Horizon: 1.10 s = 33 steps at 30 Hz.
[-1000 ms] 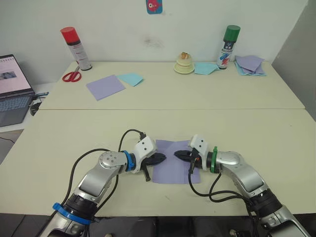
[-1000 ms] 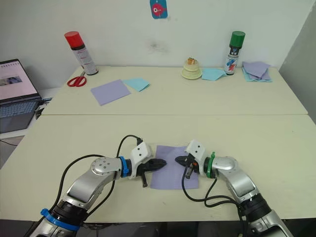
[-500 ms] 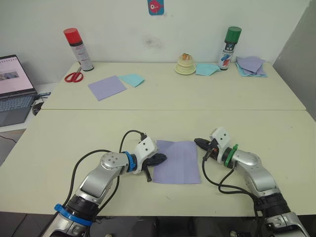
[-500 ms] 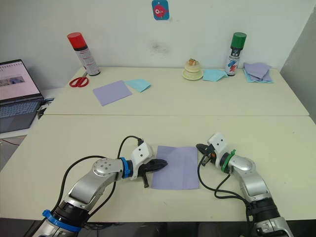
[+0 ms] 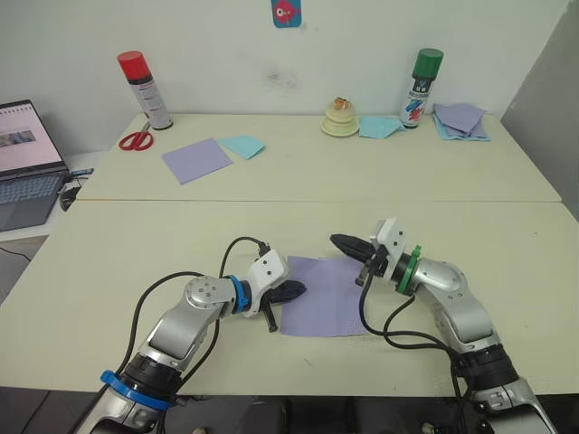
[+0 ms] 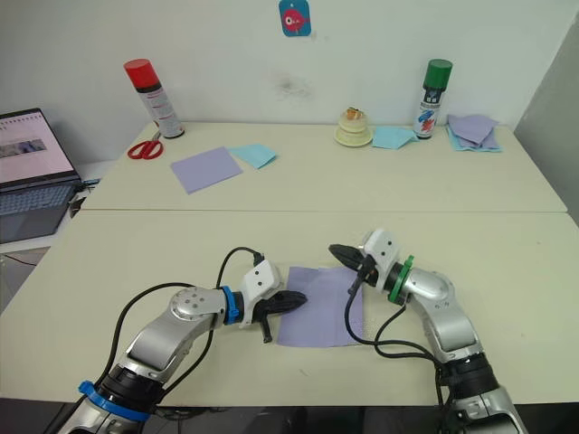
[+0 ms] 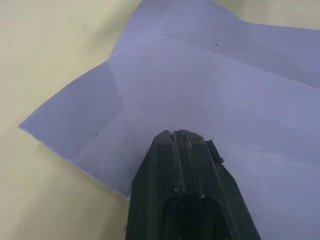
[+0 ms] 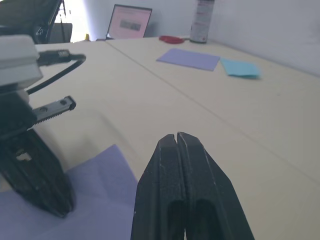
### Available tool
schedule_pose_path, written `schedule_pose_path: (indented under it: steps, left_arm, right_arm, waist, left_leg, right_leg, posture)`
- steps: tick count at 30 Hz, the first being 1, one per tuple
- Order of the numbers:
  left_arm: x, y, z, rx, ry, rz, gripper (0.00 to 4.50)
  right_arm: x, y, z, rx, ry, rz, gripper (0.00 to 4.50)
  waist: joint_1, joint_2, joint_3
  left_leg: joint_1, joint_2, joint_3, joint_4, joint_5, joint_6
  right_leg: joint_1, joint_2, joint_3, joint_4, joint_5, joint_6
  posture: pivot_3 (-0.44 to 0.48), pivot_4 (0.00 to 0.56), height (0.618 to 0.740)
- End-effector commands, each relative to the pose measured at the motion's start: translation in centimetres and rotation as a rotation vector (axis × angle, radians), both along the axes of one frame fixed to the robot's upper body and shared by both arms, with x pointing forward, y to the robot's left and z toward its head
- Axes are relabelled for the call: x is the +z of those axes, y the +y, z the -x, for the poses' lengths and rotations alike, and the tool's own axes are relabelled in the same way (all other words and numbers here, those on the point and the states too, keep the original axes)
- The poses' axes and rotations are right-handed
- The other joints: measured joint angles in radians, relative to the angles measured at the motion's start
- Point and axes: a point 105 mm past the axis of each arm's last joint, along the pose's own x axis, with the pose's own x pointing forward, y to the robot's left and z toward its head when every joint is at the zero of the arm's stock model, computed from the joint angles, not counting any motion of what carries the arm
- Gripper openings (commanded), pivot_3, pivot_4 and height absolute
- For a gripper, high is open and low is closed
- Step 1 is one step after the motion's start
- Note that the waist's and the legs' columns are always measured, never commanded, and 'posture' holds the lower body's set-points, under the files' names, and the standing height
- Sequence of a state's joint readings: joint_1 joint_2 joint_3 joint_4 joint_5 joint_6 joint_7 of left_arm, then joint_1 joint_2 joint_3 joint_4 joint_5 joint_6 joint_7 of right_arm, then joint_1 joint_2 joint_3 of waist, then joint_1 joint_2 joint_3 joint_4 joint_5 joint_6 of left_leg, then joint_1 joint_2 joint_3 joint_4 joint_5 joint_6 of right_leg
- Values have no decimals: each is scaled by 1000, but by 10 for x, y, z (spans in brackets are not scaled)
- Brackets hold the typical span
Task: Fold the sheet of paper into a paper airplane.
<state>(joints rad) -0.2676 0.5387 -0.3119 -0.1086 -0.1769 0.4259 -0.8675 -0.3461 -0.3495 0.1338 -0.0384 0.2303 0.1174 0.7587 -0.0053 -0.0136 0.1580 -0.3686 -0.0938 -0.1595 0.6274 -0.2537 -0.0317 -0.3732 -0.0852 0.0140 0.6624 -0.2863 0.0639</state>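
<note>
Since half second ago: right gripper (image 5: 336, 240) swung from off sheet's right edge to above far right corner, fingers pressed together, empty. Left gripper (image 5: 297, 289) unchanged, fingers closed, tips resting on left edge of sheet of paper (image 5: 326, 297). Sheet flat on near table (image 5: 136, 262), between both grippers. Left wrist view: crease lines across sheet (image 7: 210, 90), near corner slightly lifted. Right wrist view: left gripper (image 8: 40, 185) on sheet, plus lavender square (image 8: 189, 58), blue sheet (image 8: 240, 67), laptop (image 8: 131, 22) beyond.
</note>
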Motion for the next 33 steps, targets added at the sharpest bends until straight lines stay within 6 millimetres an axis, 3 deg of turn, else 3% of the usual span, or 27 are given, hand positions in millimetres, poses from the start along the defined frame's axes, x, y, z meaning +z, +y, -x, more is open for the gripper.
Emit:
schedule_pose_path:
  steps: [1, 3, 6, 9, 13, 16, 20, 26, 29, 33]
  left_arm:
    - [-25, 8, 9, 9, 85, -72, 0]
    - [-25, 8, 8, 7, 86, -72, 0]
    - [-25, 5, 6, 5, 85, -70, 0]
    - [-24, 4, 4, 3, 82, -67, 0]
    - [-16, 1, -5, 53, 97, -2, 0]
    - [-9, -1, -25, 194, 154, 122, 0]
    - [-10, 12, -52, 386, 166, 194, 0]
    - [-1, 33, -59, 411, 66, 121, 0]
    - [33, 32, -64, 381, -39, 185, 0]
    - [79, 14, -58, 280, -108, 307, 0]
  right_arm:
    - [34, 8, 8, 71, -71, -32, 19]
    - [18, 17, 16, 131, -6, 42, 19]
    - [-22, 23, 25, 174, 119, 153, 19]
    - [-54, 19, 27, 172, 192, 249, 19]
    - [-79, 9, 21, 126, 230, 341, 19]
    - [-87, 7, 19, 116, 245, 359, 19]
    - [-93, 7, 21, 129, 261, 377, 19]
    - [-94, 6, 22, 121, 269, 373, 19]
    - [-95, 7, 22, 112, 276, 365, 19]
    - [-96, 8, 21, 110, 280, 362, 19]
  waist:
    - [0, 0, 0]
    - [0, 0, 0]
    - [1, 0, 0]
    - [2, 0, 0]
    - [3, 0, 0]
    - [9, 0, 0]
    - [4, -2, 0]
    - [-8, -2, -1]
    - [-12, -2, 0]
    - [-11, -4, 1]
  left_leg:
    - [0, 0, 0, 0, 0, 0]
    - [0, 0, 0, 0, 0, 0]
    - [0, 0, -1, 0, 0, 0]
    - [0, 0, -1, 0, 0, 0]
    - [0, -1, 0, 0, 0, 0]
    - [2, 0, -1, 1, 0, 0]
    - [2, 0, -1, 1, 0, 0]
    - [2, 1, -1, 0, 0, -1]
    - [2, 1, -1, 0, 0, -1]
    - [1, 1, -1, 0, 0, -1]
  right_leg:
    - [0, 0, 0, 0, 0, 0]
    - [0, -1, 0, 0, 0, 0]
    - [0, -1, 0, -1, 0, 0]
    - [0, -1, 0, -2, 0, 0]
    - [0, 0, -1, -2, -1, 1]
    - [1, -1, -1, -2, -3, 5]
    - [2, 0, -2, -2, -3, 6]
    - [3, 0, 0, 0, -2, 5]
    - [3, 0, 0, 0, -2, 5]
    - [0, 0, 0, -1, -2, 5]
  posture:
    - [0, 150, 740]
    - [0, 150, 740]
    - [0, 150, 740]
    - [0, 150, 740]
    - [0, 150, 740]
    - [0, 150, 740]
    - [0, 150, 740]
    - [0, 150, 740]
    - [0, 150, 740]
    - [0, 150, 740]
